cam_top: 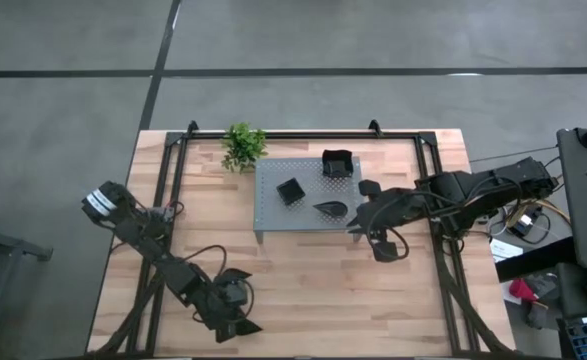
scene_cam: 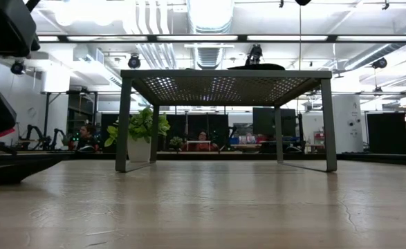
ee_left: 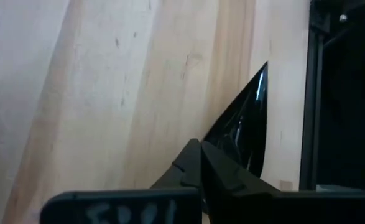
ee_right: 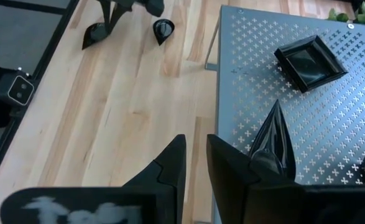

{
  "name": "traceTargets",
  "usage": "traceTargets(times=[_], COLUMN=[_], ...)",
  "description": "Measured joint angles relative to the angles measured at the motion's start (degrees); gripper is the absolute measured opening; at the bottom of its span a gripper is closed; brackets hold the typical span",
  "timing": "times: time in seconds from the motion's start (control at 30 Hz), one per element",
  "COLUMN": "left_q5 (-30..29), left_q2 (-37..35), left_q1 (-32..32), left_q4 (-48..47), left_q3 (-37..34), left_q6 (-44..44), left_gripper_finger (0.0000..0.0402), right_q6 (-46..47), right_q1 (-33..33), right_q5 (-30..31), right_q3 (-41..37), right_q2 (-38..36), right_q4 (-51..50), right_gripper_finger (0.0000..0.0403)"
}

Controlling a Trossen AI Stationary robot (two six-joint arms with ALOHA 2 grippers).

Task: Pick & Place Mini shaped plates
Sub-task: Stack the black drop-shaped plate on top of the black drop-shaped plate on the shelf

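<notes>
So the grey stand [cam_top: 306, 195] is the spot to orient by: three black mini plates sit on top of it, a bigger square one [cam_top: 336, 163] at the back, a smaller square one [cam_top: 290, 190] mid-deck, and a teardrop plate [cam_top: 330, 208] near the front right edge. The right gripper [cam_top: 357, 221] hangs just off that front right corner, fingers slightly apart and nothing between them, so I'd guess it's between a drop and the next grab. The left gripper [cam_top: 241, 322] is way out in front of the stand near the table's front edge, and its fingers look pressed together right beside another black teardrop [ee_left: 247, 127]; can't tell if it's actually pinching it. Next move probably means going for a plate on the bare wood. Only the right wrist view shows a small teardrop [ee_right: 163, 30] lying out there; the overhead misses it
</notes>
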Motion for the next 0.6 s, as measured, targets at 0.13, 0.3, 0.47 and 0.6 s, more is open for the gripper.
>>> traceTargets(times=[0.13,0.3,0.47,0.6], left_q5=[-2.04,-3.67,-2.80,-1.94], left_q2=[-0.07,0.24,2.34,3.06], left_q1=[0.00,-0.02,-0.04,-0.04], left_q4=[0.79,2.22,3.15,3.27], left_q3=[0.00,0.00,0.00,0.00], left_q6=[1.04,3.74,5.20,5.84], left_gripper_finger=[0.0017,0.0067,0.0117,0.0132], right_q6=[-0.02,0.69,1.07,0.98], right_q1=[0.01,0.00,0.11,0.11], right_q5=[0.00,0.00,-0.02,-0.02], right_q3=[-0.33,-1.48,-2.10,-2.10], right_q2=[0.00,0.00,0.00,-0.04], right_q4=[0.09,0.13,-0.04,0.04], right_gripper_finger=[0.0056,0.0058,0.0061,0.0058])
